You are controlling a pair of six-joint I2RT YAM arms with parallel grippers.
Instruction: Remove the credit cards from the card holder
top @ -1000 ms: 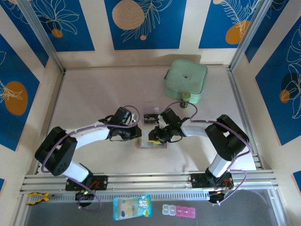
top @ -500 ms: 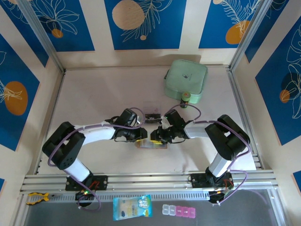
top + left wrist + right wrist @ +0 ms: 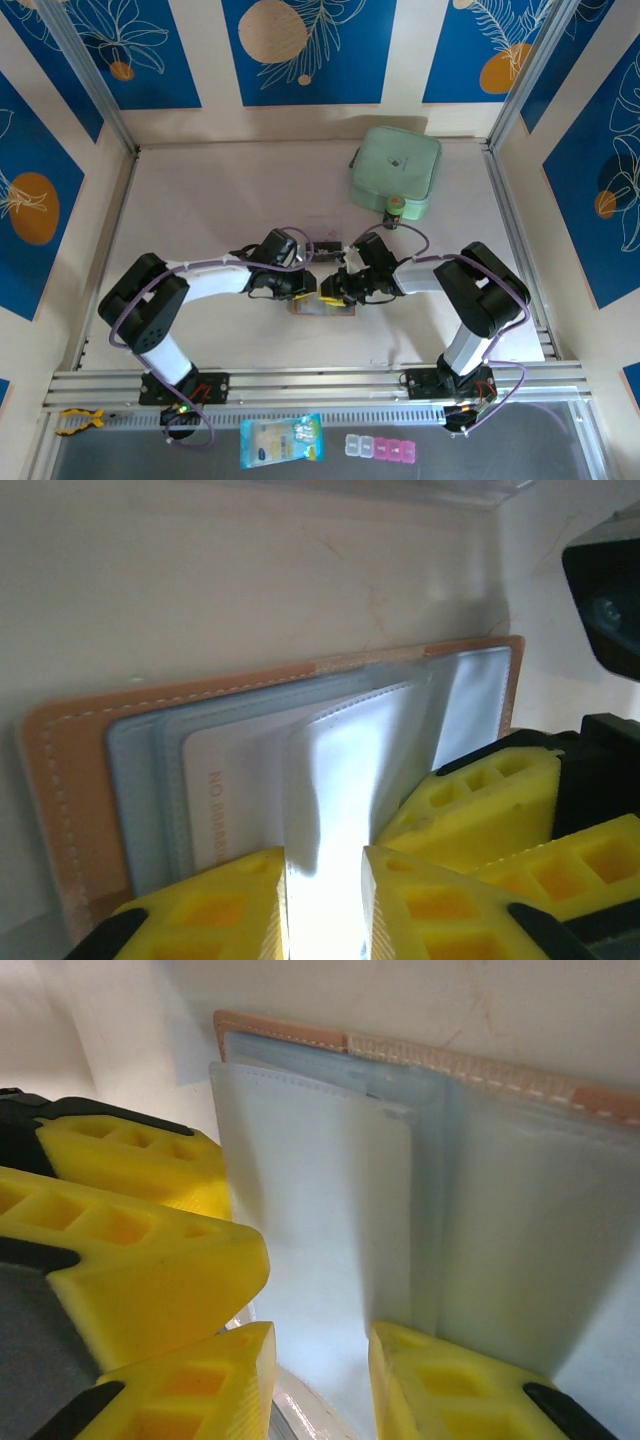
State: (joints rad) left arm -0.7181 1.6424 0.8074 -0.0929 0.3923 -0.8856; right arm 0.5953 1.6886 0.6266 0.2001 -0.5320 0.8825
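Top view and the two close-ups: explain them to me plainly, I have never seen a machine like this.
The machine is two robot arms bolted at the near edge of a table. The top view looks down from behind them; each close-up comes from a wrist camera, and the yellow blocks at its bottom edge are that arm's own fingers. On the table lie a mint-green pouch and, between the arms, an opened tan card holder with pale pockets. The left fingers straddle a pocket leaf rising from it; whether they pinch it is unclear. The right fingers stand apart over the holder's inside.
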